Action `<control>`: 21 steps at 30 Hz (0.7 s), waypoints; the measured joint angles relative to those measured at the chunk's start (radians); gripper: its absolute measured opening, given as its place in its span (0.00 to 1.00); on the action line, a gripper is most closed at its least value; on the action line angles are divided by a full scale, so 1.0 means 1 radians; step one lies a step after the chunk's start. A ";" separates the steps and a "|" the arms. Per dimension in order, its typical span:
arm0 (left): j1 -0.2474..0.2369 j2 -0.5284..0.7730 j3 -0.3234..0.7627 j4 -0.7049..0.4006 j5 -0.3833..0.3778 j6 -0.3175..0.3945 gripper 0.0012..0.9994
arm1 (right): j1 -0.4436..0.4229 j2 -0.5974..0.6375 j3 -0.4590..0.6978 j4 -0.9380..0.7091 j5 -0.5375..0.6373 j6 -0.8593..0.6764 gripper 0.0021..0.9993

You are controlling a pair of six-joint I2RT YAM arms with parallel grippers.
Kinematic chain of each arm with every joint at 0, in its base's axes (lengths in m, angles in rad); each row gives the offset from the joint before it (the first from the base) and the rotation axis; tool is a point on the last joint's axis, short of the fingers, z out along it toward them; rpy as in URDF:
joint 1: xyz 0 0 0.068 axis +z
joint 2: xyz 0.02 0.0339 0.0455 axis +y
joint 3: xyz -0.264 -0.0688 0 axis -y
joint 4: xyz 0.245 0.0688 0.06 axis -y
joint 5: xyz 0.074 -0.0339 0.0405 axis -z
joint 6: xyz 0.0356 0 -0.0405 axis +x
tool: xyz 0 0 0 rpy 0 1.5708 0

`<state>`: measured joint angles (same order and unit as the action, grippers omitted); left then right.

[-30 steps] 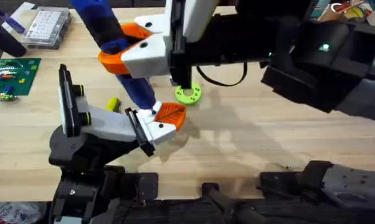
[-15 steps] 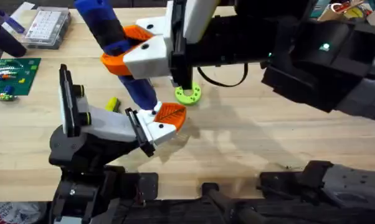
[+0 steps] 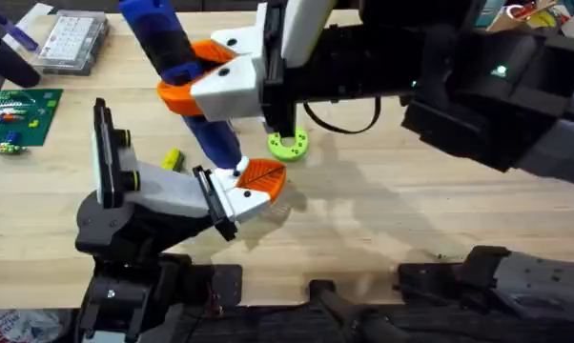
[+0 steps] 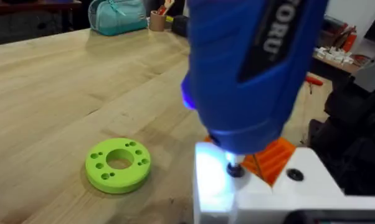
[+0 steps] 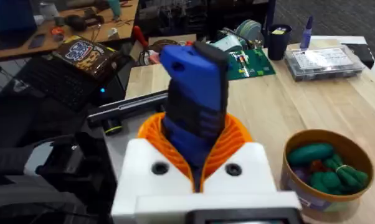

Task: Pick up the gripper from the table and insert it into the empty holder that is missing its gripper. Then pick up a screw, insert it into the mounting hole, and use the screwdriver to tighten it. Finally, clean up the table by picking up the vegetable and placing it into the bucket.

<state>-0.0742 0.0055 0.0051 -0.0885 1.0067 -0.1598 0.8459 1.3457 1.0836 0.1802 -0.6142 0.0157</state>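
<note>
1. The large light wooden worktop with visible grain carries everything.
2. The right arm reaches across the middle, and its white hand with orange ribbed pads is closed around the blue pen-shaped powered screwdriver, gripping the body partway along.
3. The screwdriver's long axis runs on a slant in the overhead view: its butt end is toward the far left and its thin metal tip points down toward the near side, onto the holder. In the left wrist view the tip meets the holder's white face, and a blue light glows on the tool's side.
4. The white angular plastic holder with a black end plate lies low at the near left, on the left arm. The left hand is shut.
5. The small orange triangular ribbed plastic gripper sits at the holder's end, just beside the screwdriver tip.
6. The round yellow-brown bucket holds green vegetables, seen in the right wrist view.
7. A lime-green round disc with holes lies on the worktop just beyond the orange gripper, apart from it.
8. A clear plastic parts box and a green circuit board lie at the far left.
</note>
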 joint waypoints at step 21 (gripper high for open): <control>0.000 -0.001 0.000 0.002 -0.009 -0.012 0.01 | 0.005 -0.003 -0.040 0.120 0.006 0.034 0.02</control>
<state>-0.0742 0.0049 0.0051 -0.0862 0.9975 -0.1722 0.8509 1.3425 1.0433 0.3001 -0.6084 0.0498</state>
